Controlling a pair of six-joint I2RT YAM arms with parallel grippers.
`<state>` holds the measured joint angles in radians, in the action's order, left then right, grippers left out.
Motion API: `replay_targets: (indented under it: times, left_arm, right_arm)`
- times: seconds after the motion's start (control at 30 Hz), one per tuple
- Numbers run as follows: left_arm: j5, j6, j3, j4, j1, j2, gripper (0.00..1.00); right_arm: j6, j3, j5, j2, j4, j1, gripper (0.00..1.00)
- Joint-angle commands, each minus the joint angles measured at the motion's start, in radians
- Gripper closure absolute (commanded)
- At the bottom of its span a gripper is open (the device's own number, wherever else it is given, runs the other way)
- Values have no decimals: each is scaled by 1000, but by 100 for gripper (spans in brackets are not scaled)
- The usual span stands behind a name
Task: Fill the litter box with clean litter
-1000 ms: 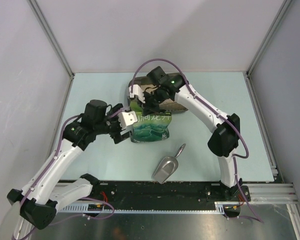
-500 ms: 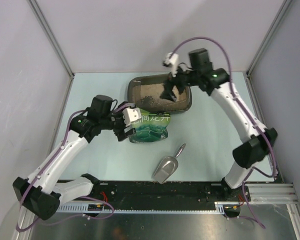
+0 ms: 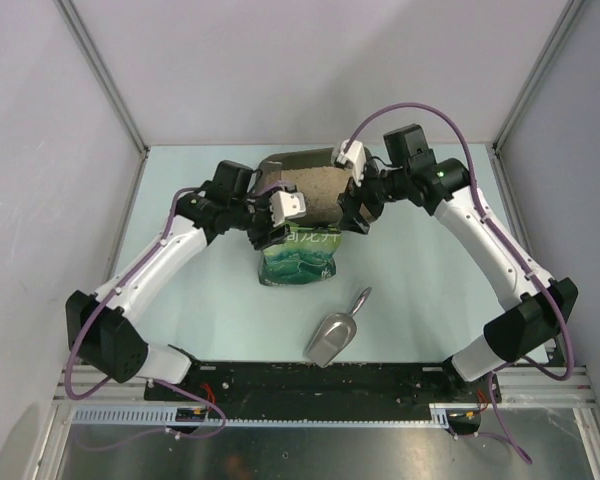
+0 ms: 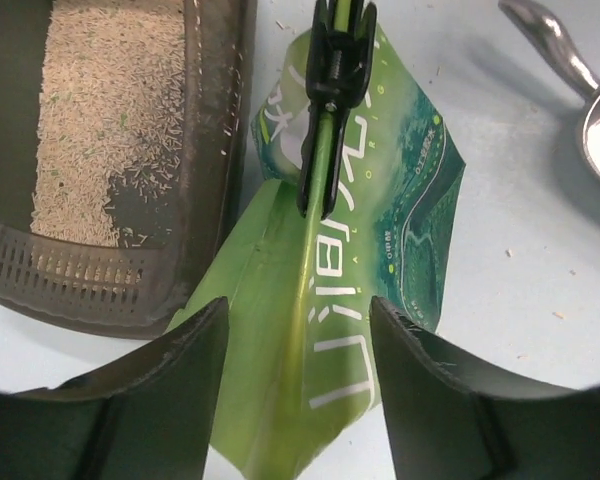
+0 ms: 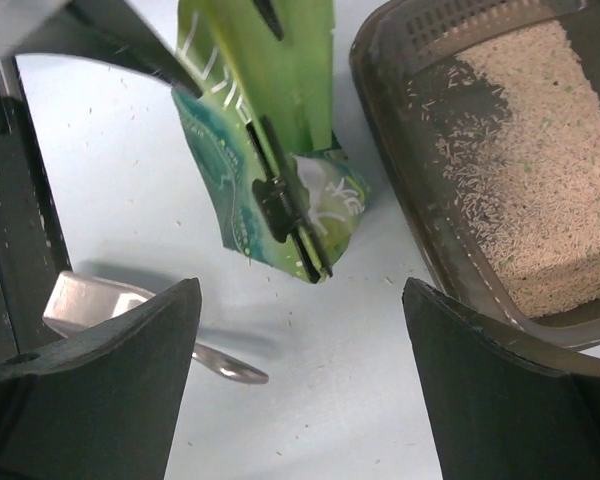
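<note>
You had one litter box [image 3: 298, 157] in view, holding one bed of clean litter [image 3: 318, 190]. You had one green pouch [image 3: 300, 258], one black clip [image 4: 332, 80] and one metal scoop [image 3: 332, 338]. You had two arms: left arm [image 3: 150, 268], right arm [image 3: 485, 240].

Table [image 3: 410, 295]: litter box [image 4: 218, 150], pouch [image 3: 300, 262], scoop [image 3: 332, 335]

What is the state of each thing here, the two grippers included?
litter box: partly filled.
clean litter: in the box, floor not fully covered.
green bag: clipped shut, beside the box.
black clip: clamped on the bag.
scoop: empty, not held.
left gripper: open, above the bag.
right gripper: open, holding nothing.
</note>
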<state>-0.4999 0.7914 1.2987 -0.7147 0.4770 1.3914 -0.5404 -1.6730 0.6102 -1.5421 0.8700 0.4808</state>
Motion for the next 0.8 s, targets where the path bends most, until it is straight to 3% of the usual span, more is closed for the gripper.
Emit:
replay_targets:
  times: [0.0,0.17,0.33,0.57,0.77]
  left_arm:
    - [1,97,-24,1,-8,-2,40]
    - [3,63,-53,0,-17,-11,63]
    - [-63,-30,-47,1,-23,3,87]
    - [-127,-93,-52,6,-23,12,94]
    - [-132,-104,-53,12,-26,17,96]
  right_arm:
    - [-142,24,-3,54,60,22,18]
    - [-225,32,13,34,60,36,28]
    - [-315,30,42,-12,46,68,28]
    - [-356,71,66,-44,-37,110,27]
    - [-351,94,53,-56,-106,125,37]
